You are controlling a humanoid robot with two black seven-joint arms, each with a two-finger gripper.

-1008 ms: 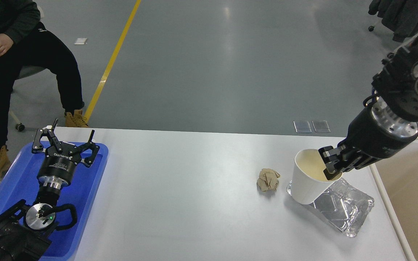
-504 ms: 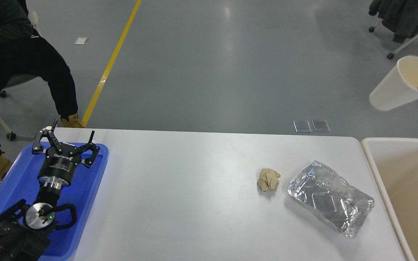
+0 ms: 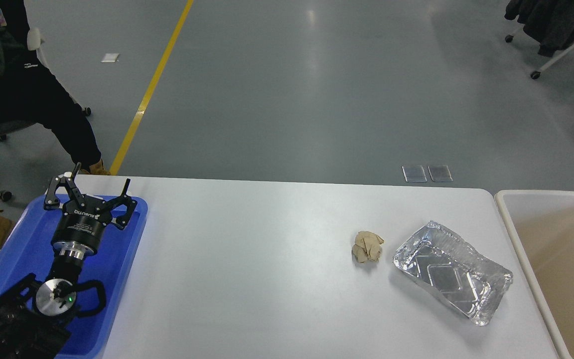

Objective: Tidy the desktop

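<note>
The white desktop [image 3: 257,279] fills the lower part of the head view. A crumpled brown paper ball [image 3: 367,247] lies on it right of centre. A crushed silver foil tray [image 3: 452,271] lies just right of the ball. My left gripper [image 3: 98,182] is open and empty, held over the blue tray [image 3: 23,239] at the far left. My right gripper and the paper cup are out of view.
A beige bin with a white rim [image 3: 561,259] stands against the table's right edge. A seated person in dark clothes [image 3: 13,94] is beyond the table's far left corner. A yellow floor line [image 3: 152,85] runs past the table.
My right arm lifted the white paper cup off the foil tray, carried it up and to the right, and has left the view with it. The left arm has not moved.
</note>
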